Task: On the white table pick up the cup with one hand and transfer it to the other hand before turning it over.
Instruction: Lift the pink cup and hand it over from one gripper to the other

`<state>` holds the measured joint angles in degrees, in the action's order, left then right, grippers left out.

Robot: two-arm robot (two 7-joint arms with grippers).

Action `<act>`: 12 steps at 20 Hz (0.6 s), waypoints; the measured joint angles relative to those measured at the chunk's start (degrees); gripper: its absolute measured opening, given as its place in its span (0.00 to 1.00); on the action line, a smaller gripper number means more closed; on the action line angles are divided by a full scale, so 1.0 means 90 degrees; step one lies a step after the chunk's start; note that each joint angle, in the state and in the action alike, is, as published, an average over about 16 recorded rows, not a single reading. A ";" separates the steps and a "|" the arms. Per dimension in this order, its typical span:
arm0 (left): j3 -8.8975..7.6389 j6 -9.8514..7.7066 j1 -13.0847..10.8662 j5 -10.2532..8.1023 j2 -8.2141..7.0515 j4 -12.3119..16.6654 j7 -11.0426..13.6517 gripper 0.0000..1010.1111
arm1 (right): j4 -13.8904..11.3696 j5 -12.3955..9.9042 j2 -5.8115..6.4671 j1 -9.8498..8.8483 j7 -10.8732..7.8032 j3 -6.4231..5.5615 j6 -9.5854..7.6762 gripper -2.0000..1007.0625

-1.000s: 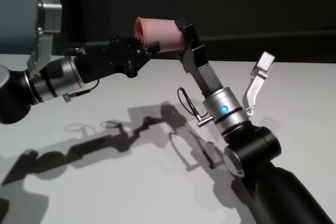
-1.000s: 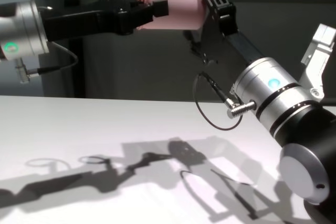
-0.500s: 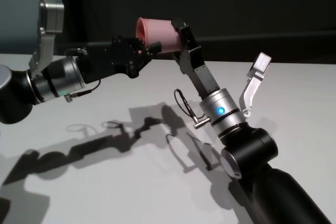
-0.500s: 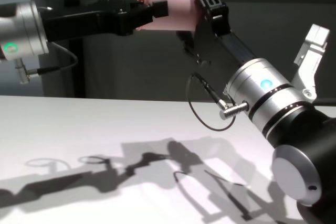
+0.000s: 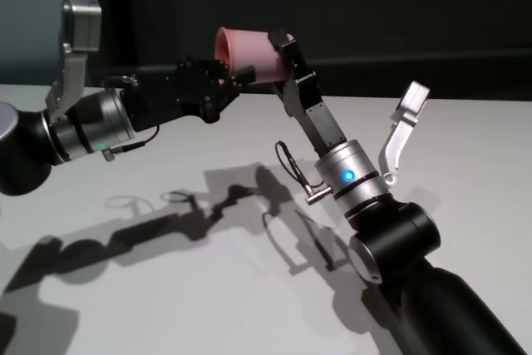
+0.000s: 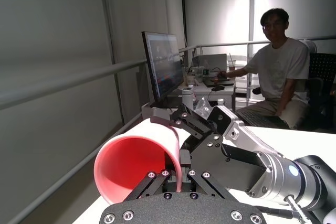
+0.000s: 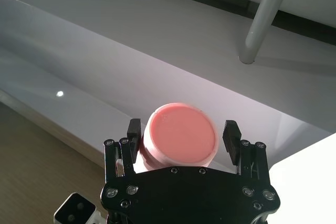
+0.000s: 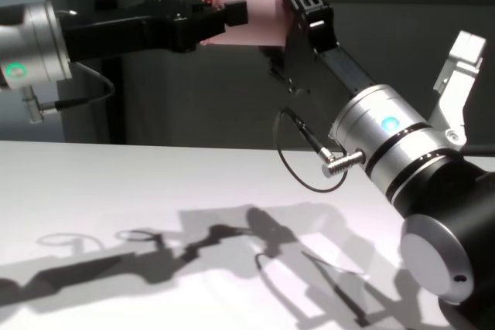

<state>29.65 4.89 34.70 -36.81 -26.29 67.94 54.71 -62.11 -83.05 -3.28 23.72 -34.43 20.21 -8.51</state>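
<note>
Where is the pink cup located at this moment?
In the head view the cup is held in the air above the white table, left of centre; the left gripper pinches its rim, and the right gripper brackets its base.

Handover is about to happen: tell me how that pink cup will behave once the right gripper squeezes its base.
The cup looks like thin smooth plastic, so probably light and slippery. Its taper toward the flat base may let it slide out of the right gripper. The left gripper pinches only the rim, so it might flex.
</note>
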 joint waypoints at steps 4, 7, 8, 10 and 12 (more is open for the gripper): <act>0.0000 0.0000 0.0000 0.0000 0.0000 0.0000 0.0000 0.05 | -0.0039 -0.0014 0.0040 -0.0010 0.0018 0.0047 0.0050 0.93; 0.0000 0.0000 0.0000 0.0000 0.0001 0.0000 0.0001 0.05 | -0.0063 -0.0035 0.0072 -0.0018 0.0026 0.0076 0.0077 0.91; 0.0000 0.0000 0.0000 0.0000 0.0001 0.0001 0.0001 0.05 | -0.0071 -0.0045 0.0083 -0.0020 0.0027 0.0085 0.0083 0.90; 0.0000 0.0000 0.0000 0.0000 0.0001 0.0001 0.0001 0.05 | -0.0087 -0.0069 0.0104 -0.0025 0.0029 0.0103 0.0095 0.89; 0.0000 0.0000 0.0000 -0.0001 0.0001 0.0001 0.0001 0.05 | -0.0103 -0.0096 0.0125 -0.0030 0.0029 0.0119 0.0103 0.87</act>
<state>29.64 4.89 34.69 -36.81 -26.28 67.95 54.72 -63.03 -83.91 -2.16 23.45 -34.16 21.28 -7.57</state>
